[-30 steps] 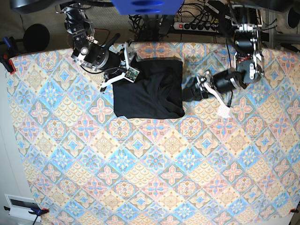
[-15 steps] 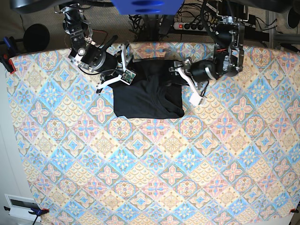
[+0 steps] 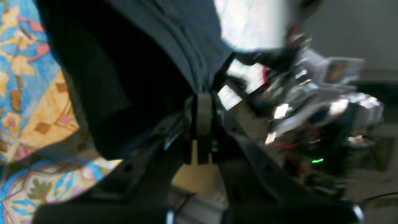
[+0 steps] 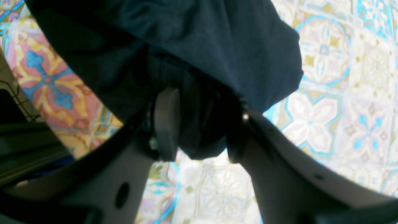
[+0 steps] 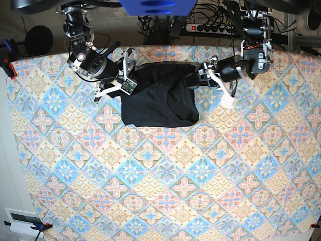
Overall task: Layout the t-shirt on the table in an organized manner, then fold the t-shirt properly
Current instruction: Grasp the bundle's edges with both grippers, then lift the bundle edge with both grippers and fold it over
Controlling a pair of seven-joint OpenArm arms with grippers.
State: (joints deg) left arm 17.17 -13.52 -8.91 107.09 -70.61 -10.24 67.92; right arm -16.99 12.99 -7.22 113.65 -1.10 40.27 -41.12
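The table (image 5: 165,191) is carrying the t-shirt (image 5: 160,98); the left gripper (image 3: 203,93) is pinching its edge fully closed, the right gripper (image 4: 199,124) is part open around bunched fabric.

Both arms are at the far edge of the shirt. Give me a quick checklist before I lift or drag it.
1. Left gripper shut on the t-shirt: ok, pads pinch the hem.
2. Right gripper holding cloth: cannot tell; fabric bunches between its jaws, which stand apart.
3. Shirt laid flat: not ok, folded over and creased.
4. Shirt fully on the table: ok.
5. Sleeves located: cannot tell.
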